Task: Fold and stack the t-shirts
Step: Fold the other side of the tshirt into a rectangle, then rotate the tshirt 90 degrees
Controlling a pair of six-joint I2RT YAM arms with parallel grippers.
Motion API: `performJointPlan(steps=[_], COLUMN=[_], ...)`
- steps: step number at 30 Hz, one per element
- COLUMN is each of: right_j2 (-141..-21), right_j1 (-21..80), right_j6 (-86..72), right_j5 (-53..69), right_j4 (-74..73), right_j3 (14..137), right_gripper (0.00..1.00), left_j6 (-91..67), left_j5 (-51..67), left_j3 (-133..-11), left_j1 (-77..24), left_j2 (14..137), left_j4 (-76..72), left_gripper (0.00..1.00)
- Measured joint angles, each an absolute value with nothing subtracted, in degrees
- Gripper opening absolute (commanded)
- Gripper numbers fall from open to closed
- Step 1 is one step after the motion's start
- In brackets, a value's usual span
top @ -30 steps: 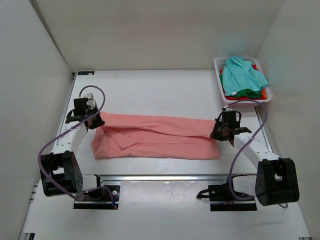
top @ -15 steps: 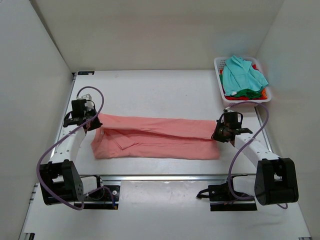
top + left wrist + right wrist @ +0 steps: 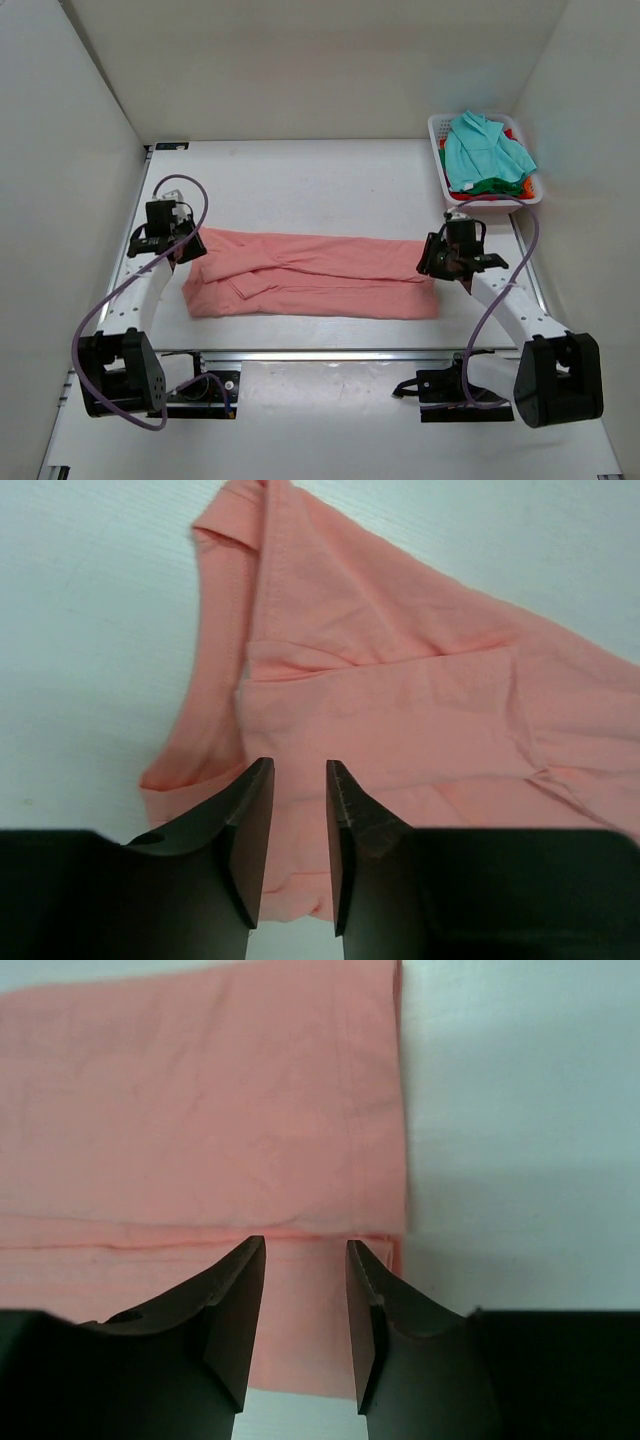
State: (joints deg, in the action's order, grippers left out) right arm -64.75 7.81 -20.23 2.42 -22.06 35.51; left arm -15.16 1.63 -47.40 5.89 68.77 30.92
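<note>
A salmon-pink t-shirt (image 3: 315,273) lies flat across the table as a long folded strip, with a sleeve tucked in at its left end (image 3: 330,690). My left gripper (image 3: 180,243) hovers over that left end, open, with nothing between its fingers (image 3: 250,820). Over the right end (image 3: 250,1110), my right gripper (image 3: 437,262) is open and empty too; cloth shows through the gap. Other t-shirts, teal (image 3: 484,150) on top with green and red under it, are piled in the basket.
A white plastic basket (image 3: 438,150) stands at the back right corner of the table. White walls close in the left, back and right sides. Both arm bases sit on the rail at the near edge (image 3: 320,356).
Both grippers have opened and let go of the salmon-pink t-shirt's ends. The folded upper edge now lies flat on the shirt. Both arms have shifted only slightly.
</note>
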Motion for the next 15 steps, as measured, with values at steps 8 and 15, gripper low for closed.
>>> performJointPlan(steps=[8,15], right_j2=[-79.35,-91.55], right_j1=[10.31,12.51], right_j6=[-14.92,-13.19], right_j5=[3.53,4.34], right_j4=[-18.94,-17.78], right_j3=[49.08,54.3], right_gripper=[0.27,0.26], left_j6=[-24.49,-30.3], left_j5=[1.45,-1.28], left_j3=[-45.21,-46.39], left_j1=[-8.21,-12.38], left_j2=[70.13,88.64], left_j4=[25.26,22.85], left_gripper=[0.23,0.2])
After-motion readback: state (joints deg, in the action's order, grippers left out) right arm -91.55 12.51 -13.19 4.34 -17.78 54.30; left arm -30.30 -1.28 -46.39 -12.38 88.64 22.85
